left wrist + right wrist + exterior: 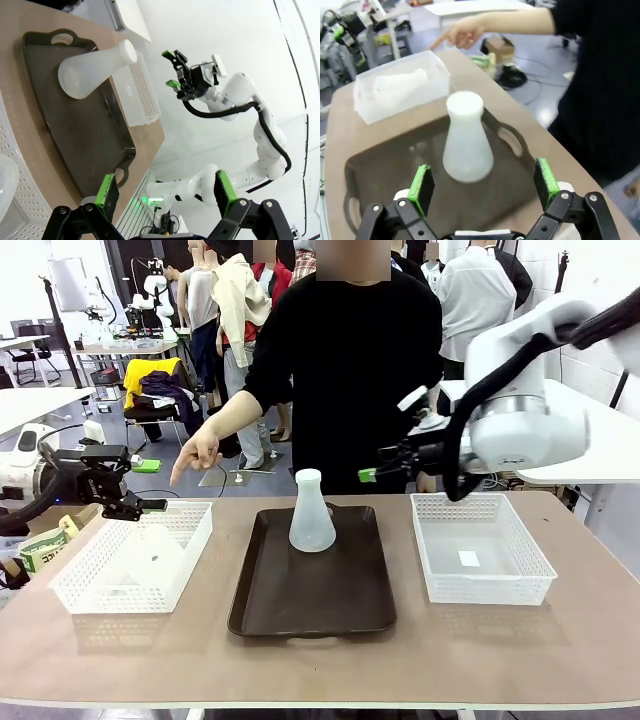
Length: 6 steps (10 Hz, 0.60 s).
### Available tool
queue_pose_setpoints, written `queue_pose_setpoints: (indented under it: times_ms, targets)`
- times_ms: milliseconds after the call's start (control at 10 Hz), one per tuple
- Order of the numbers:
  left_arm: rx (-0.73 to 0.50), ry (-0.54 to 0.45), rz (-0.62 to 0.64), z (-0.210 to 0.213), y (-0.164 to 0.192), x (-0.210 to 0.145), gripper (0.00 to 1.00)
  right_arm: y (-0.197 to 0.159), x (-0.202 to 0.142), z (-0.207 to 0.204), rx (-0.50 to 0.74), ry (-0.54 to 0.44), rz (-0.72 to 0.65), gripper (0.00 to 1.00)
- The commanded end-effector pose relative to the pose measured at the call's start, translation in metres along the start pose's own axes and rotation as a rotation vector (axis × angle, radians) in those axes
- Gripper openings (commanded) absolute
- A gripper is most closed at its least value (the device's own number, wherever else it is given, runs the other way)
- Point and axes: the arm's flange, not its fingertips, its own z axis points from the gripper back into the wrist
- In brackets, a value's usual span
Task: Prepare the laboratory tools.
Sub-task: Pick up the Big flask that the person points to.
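Flask [312, 515]: frosted, translucent, matt. Tray [310, 595]: smooth, slight sheen. Right basket [487, 589]: white mesh plastic. Surface [560, 650]: matt wood-look.

Two flasks: an upright flask [312, 520] and a lying flask [148, 558]. Two baskets: a left basket [100, 600] and a right basket [485, 590]. One tray [310, 592]. One table [500, 650]. Two grippers: the left gripper [165, 190] and the right gripper [483, 184]. One person's hand [200, 455].
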Motion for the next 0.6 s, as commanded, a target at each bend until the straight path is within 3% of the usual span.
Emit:
queue_pose_setpoints:
  times_ms: [0, 300, 500]
  targets:
    - [-0.001, 0.003, -0.005, 0.001, -0.002, 0.0, 1.0, 0.024, -0.015, 0.044, -0.137, -0.048, -0.047, 1.0]
    - [-0.001, 0.003, -0.005, 0.001, -0.002, 0.0, 1.0, 0.041, -0.041, 0.102, -0.292, -0.199, -0.073, 1.0]
    - [-0.001, 0.003, -0.005, 0.001, -0.002, 0.0, 1.0, 0.046, -0.054, 0.115, -0.333, -0.248, -0.088, 1.0]
